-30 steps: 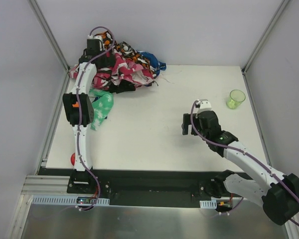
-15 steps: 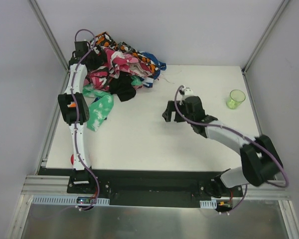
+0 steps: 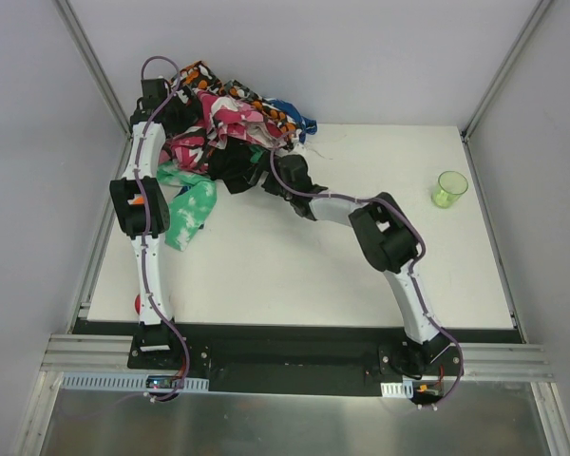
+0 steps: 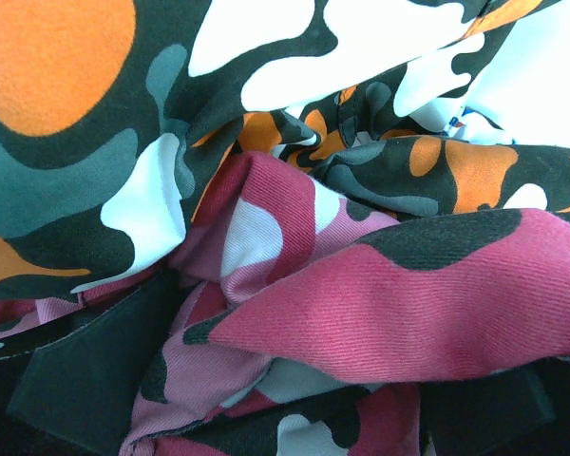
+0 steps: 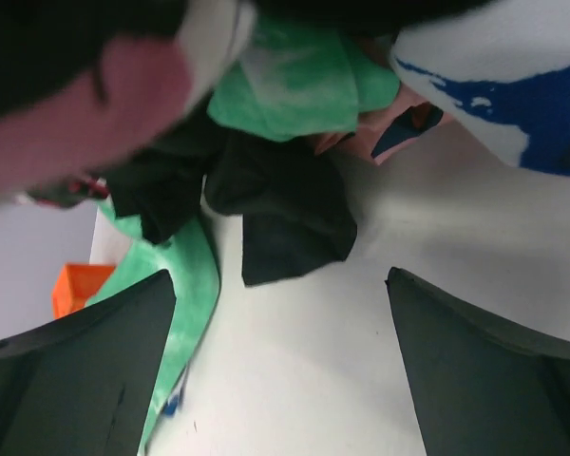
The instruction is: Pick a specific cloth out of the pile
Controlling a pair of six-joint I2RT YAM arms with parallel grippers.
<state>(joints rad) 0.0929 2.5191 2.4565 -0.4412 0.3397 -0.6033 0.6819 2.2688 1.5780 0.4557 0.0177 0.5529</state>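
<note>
Left gripper (image 3: 171, 104): buried in the far-left side of the pile (image 3: 233, 109); camouflage folds fill its wrist view, so I cannot tell its opening or grip. The cloth (image 5: 285, 214), plain black, lies on the table (image 3: 294, 266) at the pile's near edge, beside a green cloth (image 3: 195, 204). Right gripper (image 5: 280, 285): fingers spread wide, holding nothing, cloth just ahead of the gap, apart from both tips.

Top view: the left arm (image 3: 148, 261) and the right arm (image 3: 413, 294) have white tubular links joined by black motor housings, each traced by a thin purple cable (image 3: 158, 60). An orange object on the table shows past the left elbow housing. Wrist view: the right end effector (image 5: 280, 275) has two matte black, wedge-shaped fingers (image 5: 81, 370).
</note>
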